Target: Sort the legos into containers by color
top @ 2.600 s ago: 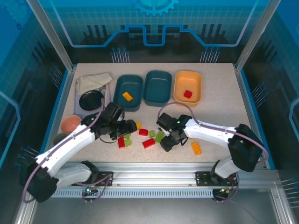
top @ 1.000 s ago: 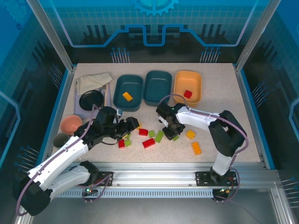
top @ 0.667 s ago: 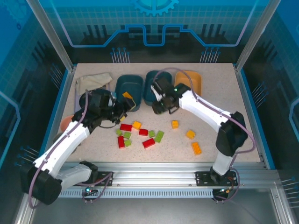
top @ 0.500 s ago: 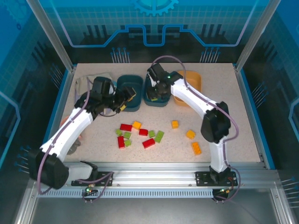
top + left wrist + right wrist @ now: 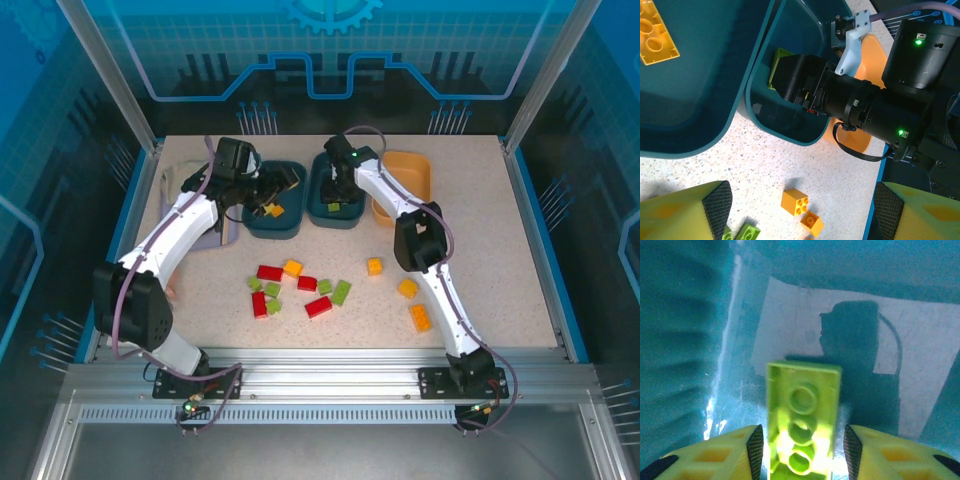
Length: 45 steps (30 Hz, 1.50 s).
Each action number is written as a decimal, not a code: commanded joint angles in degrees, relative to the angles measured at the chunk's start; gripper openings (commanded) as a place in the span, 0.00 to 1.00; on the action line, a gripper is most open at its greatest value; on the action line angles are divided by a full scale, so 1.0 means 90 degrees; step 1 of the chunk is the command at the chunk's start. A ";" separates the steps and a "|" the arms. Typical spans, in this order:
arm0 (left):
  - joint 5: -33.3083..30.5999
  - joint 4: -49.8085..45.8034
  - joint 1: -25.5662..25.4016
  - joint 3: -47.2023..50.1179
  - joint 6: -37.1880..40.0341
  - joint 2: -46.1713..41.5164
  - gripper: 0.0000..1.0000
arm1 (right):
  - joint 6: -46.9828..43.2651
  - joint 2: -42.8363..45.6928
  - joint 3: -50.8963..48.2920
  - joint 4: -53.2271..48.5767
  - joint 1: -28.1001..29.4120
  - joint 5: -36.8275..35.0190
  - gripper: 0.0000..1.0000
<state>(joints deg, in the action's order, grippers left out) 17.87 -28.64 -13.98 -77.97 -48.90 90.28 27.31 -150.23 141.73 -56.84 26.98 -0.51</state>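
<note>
Green lego lying within right gripper, jaws slightly apart, just clear of it, inside teal container

The speckled table carries two teal tubs, an orange tub and scattered loose bricks.

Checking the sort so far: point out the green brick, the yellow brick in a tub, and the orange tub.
green brick (image 5: pixel 802 425), right wrist view, studded top
yellow brick (image 5: pixel 655 32), left wrist view, studded top
orange tub (image 5: pixel 410 175), top view, bare floor

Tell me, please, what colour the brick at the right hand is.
Light green brick, clearest in the right wrist view.
</note>
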 commanded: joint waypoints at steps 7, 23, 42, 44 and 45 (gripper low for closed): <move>-0.0506 -0.1441 -0.0267 0.0490 -0.0534 -0.0478 0.74 | -0.0271 0.1656 -0.0198 -0.0001 0.0180 0.0238 0.65; -0.1107 -0.1445 -0.1591 0.1743 -0.3529 0.0082 0.74 | -0.0151 0.8782 -1.0098 0.6027 0.1264 0.1692 0.81; -0.1575 -0.0915 -0.1659 0.1270 -0.4249 0.1489 0.54 | -0.0061 0.9818 -1.1223 0.5561 0.1350 0.1814 0.82; -0.1613 -0.0847 -0.1651 0.1212 -0.4242 0.1581 0.49 | -0.0056 0.9794 -1.1212 0.5582 0.1333 0.1835 0.82; -0.1629 -0.0851 -0.1660 0.1169 -0.4202 0.1635 0.46 | -0.0053 0.9780 -1.1215 0.5573 0.1338 0.1844 0.83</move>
<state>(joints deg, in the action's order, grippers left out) 4.75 -36.77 -28.42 -65.80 -85.71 103.61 26.15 -62.57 41.30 -6.87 38.72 14.63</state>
